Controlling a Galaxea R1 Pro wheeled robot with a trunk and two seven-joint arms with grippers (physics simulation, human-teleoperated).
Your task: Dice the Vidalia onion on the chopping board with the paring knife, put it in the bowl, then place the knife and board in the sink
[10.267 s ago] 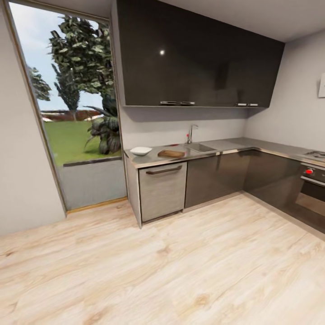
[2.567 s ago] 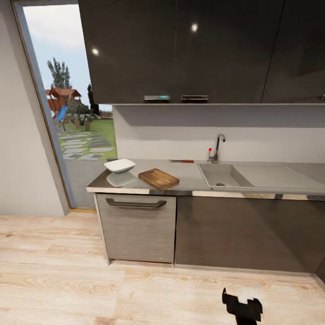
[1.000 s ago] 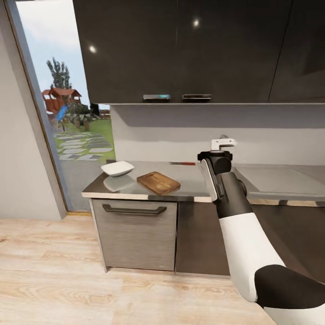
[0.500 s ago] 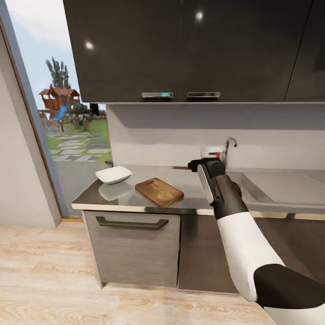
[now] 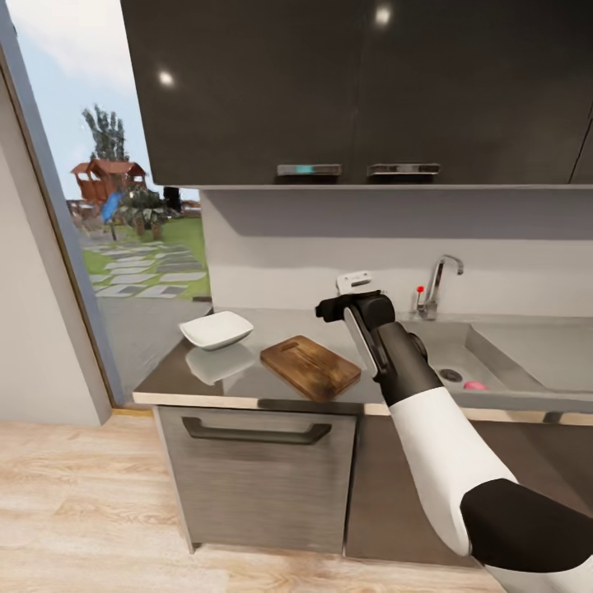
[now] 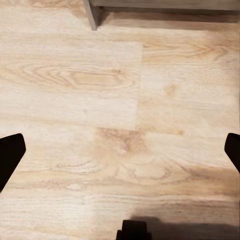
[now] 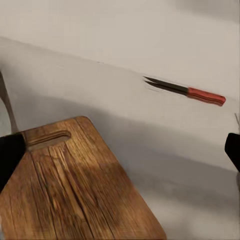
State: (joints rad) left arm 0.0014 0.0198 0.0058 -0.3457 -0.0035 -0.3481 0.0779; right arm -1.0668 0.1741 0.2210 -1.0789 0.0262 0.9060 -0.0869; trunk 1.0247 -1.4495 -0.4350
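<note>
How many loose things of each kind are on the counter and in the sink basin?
Bowl: 1, white, on the counter.
Board: 1, brown wood, on the counter.
Knife: 1, dark blade with red-brown handle, on the counter near the wall.
Small pink thing: 1, in the sink near the drain; too small to identify.
Total: 4

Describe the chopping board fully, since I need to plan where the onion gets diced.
The chopping board is a dark brown wooden rectangle with rounded corners, visible grain and a slot-shaped handle hole at one end. It lies flat on the grey countertop, turned at an angle to the counter's front edge, between the white bowl and the sink. Nothing rests on it. The paring knife lies apart, nearer the wall. The right gripper hovers above the counter beside it.
</note>
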